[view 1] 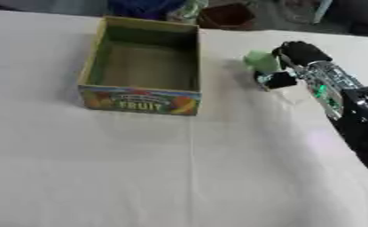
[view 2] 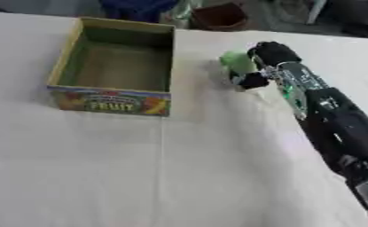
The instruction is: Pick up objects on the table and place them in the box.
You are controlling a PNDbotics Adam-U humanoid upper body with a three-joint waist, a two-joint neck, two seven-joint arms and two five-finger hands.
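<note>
A cardboard box (view 1: 140, 101) with "FRUIT" printed on its front stands open and empty at the upper left of the white table. To its right, my right hand (view 1: 294, 56) reaches in from the lower right, its black fingers curled round a pale green object (view 1: 260, 60). The object's shape is too blurred to make out. Hand and object are about a hand's width right of the box's right wall. My left hand shows in neither view.
The white tablecloth (view 1: 179, 168) covers the whole near area. Beyond the far table edge are a blue item (view 1: 144, 6), a dark red container (view 1: 227, 15) and other clutter.
</note>
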